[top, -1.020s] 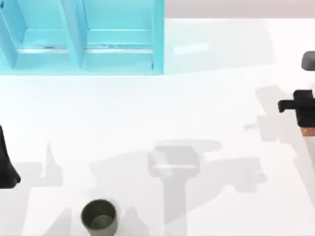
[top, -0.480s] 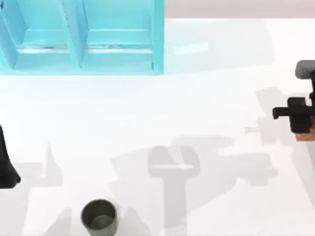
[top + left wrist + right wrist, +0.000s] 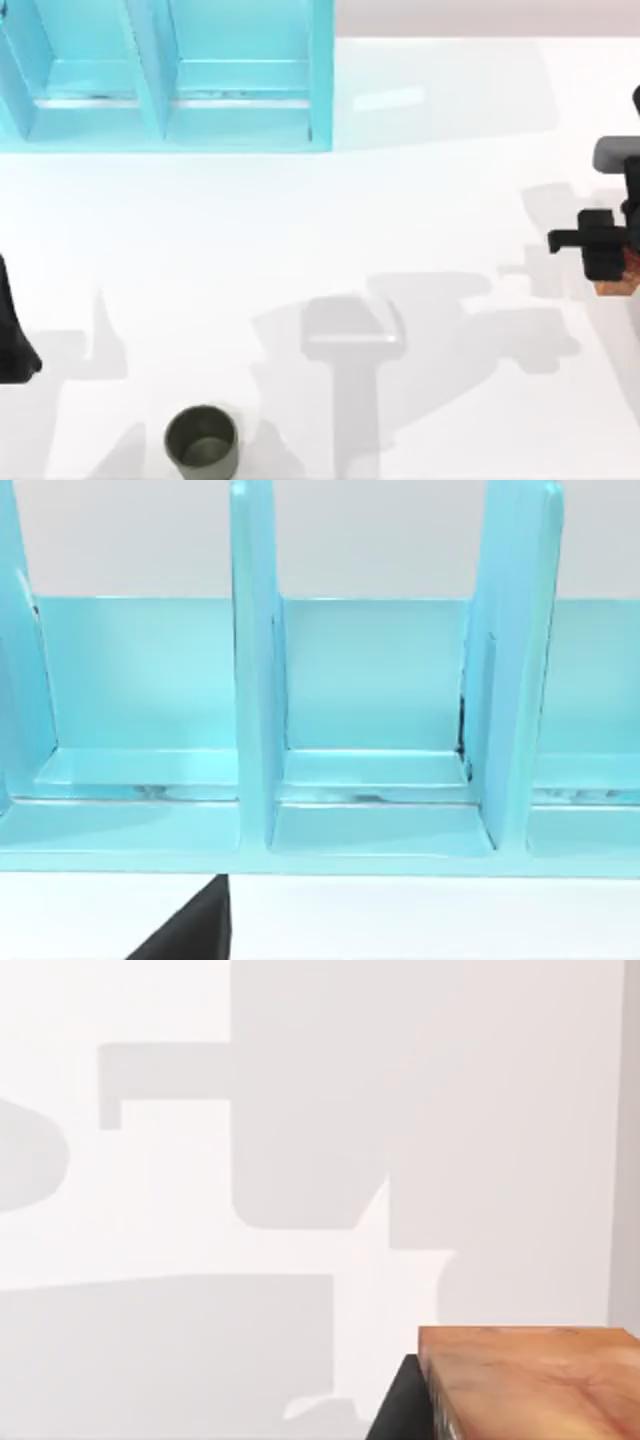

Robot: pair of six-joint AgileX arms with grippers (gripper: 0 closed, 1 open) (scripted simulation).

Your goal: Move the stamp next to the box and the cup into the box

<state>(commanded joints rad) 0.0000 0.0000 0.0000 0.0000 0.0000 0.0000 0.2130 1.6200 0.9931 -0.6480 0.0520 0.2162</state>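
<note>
the right gripper (image 3: 612, 262) sits at the table's right edge in the top view, its dark body covering most of the stamp (image 3: 618, 285), whose orange-brown base pokes out just below it. it looks clamped on the stamp, though the fingers themselves are hidden under the wrist, so i cannot tell for sure. in the right wrist view the stamp's orange-brown face (image 3: 530, 1380) sits close to the camera with a dark finger part touching its side, above the white table (image 3: 300, 1160) and its grey shadows.

the cup (image 3: 202, 441), dark olive and upright, stands near the front edge on the left half, well apart from the stamp.

the box (image 3: 180, 110), light blue with dividers, lies at the back left; its compartments (image 3: 370, 770) face the left wrist camera.

the left arm (image 3: 12, 330) is parked at the left edge.
</note>
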